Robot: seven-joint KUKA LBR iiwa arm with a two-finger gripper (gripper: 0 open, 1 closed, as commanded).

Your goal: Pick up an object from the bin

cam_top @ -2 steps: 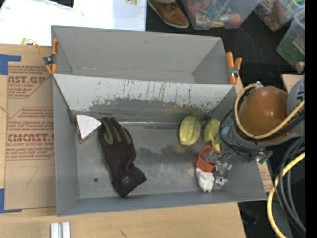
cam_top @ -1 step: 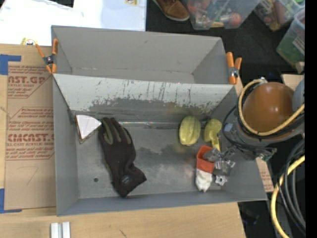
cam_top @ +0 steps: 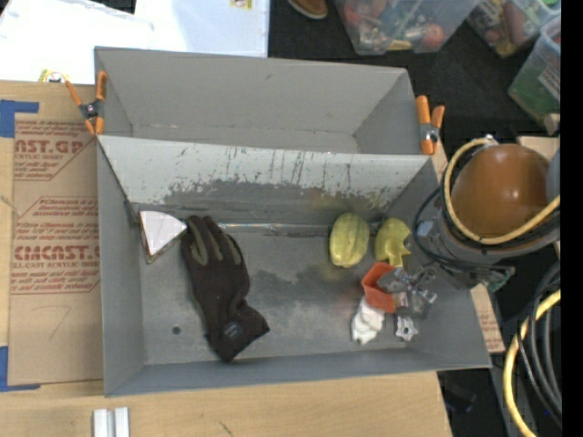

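Observation:
My gripper (cam_top: 407,303) is low in the bin's right front corner, reaching in from the right. Right beside it on the left lies a small orange piece (cam_top: 375,287), touching or nearly touching the gripper's metal parts. Just below that piece, a crumpled white thing (cam_top: 366,322) rests on the floor. A yellow-green rounded object (cam_top: 393,239) lies just behind the gripper, and a second, paler yellow ribbed one (cam_top: 349,239) lies to its left.
A dark brown glove (cam_top: 219,286) lies spread across the left half of the floor. A white triangular piece (cam_top: 161,230) leans in the back left corner. The bin's sloped right wall stands close beside the arm.

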